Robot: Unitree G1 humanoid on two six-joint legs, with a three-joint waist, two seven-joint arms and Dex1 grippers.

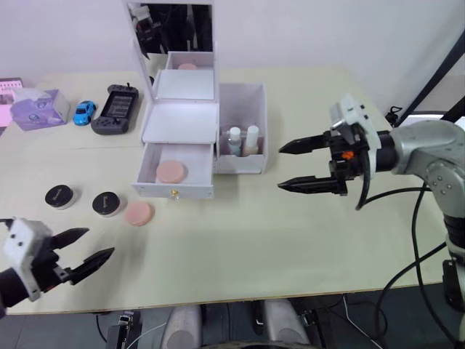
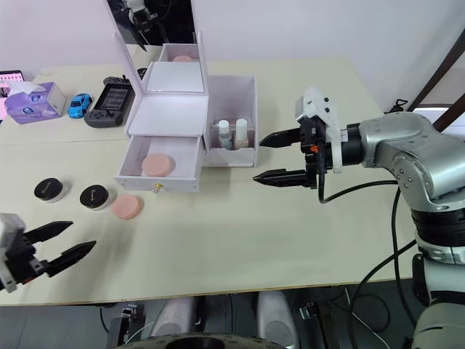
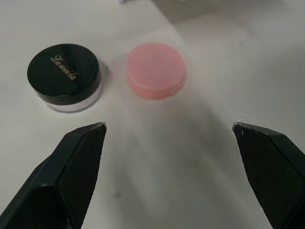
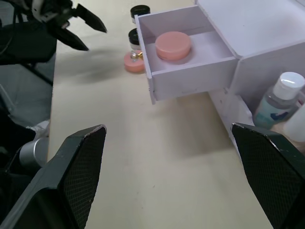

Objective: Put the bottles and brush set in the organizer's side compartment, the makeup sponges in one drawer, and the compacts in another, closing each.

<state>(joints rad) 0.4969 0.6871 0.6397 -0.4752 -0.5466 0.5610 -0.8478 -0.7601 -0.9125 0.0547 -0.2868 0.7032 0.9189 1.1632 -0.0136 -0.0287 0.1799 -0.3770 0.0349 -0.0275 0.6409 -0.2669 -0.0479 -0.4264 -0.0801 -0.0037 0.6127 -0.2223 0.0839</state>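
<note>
The white organizer (image 1: 180, 122) stands at the table's middle with its mirror upright. One drawer (image 1: 176, 190) is pulled out and holds a pink makeup sponge (image 1: 171, 171). Two white-capped bottles (image 1: 243, 140) stand in the side compartment (image 1: 247, 161) on its right. A second sponge (image 1: 138, 213) lies on the table in front of the drawer's left corner, with two black compacts (image 1: 107, 203) (image 1: 59, 195) to its left. My left gripper (image 1: 81, 249) hovers open near the front left edge, facing the sponge (image 3: 155, 70) and a compact (image 3: 64, 70). My right gripper (image 1: 301, 166) is open right of the organizer. The brush set is partly visible behind the bottles.
A purple tissue box (image 1: 40, 107), a blue toy car (image 1: 84, 111) and a black game controller (image 1: 116, 109) sit at the back left. The table's front edge runs close below my left gripper.
</note>
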